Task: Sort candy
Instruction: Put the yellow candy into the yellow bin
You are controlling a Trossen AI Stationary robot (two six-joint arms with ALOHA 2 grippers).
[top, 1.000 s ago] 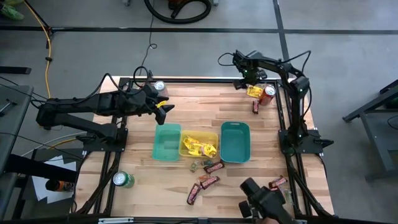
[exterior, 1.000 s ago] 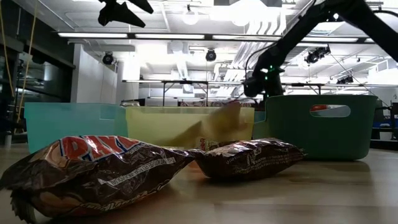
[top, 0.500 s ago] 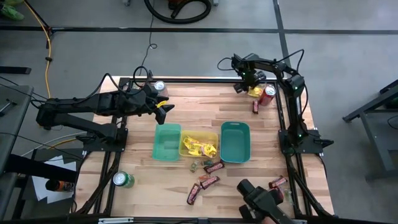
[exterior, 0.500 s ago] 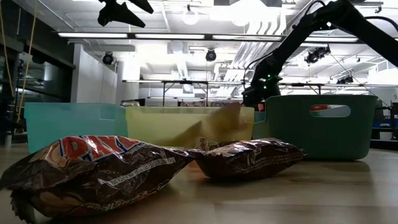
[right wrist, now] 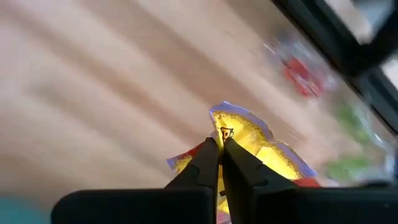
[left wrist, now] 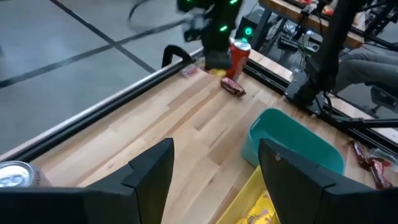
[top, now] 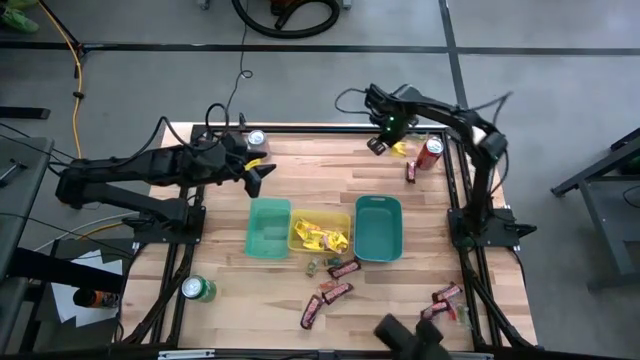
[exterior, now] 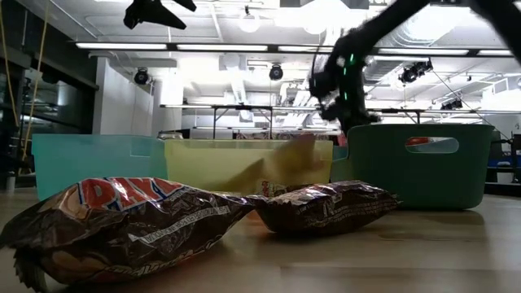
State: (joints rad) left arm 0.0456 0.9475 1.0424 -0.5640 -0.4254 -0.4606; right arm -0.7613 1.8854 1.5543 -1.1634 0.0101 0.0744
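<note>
My right gripper [top: 378,144] is at the table's far right, above the wood, shut on a yellow candy packet [top: 399,150] [right wrist: 255,140]. A red can [top: 433,148] and a brown candy bar [top: 411,171] stand and lie just to its right. More yellow packets [top: 320,237] lie in the yellow bin [top: 296,222]. Brown-and-red bars [top: 336,292] [exterior: 122,216] and tiny pieces [top: 316,265] lie on the table in front of the bins. My left gripper [top: 255,176] [left wrist: 214,180] hovers open and empty over the far left, by a silver can [top: 257,139]. My right gripper pinches the yellow packet by its edge [right wrist: 225,132], only at the free ends of the two fingers [right wrist: 208,155]. The fingers point straight down onto it. The packet hangs past the fingertips, lifted off the wood.
A light teal bin [top: 268,228], the yellow bin and a darker teal bin [top: 378,228] stand in a row mid-table. A green can [top: 197,289] stands near left. Another bar [top: 446,293] lies near right. Bare wood lies between the bins and the far edge.
My right gripper has shut on the yellow packet, then risen and gone toward the table's left. The packet has come off the wood beside the red can and shifted a little left with it.
</note>
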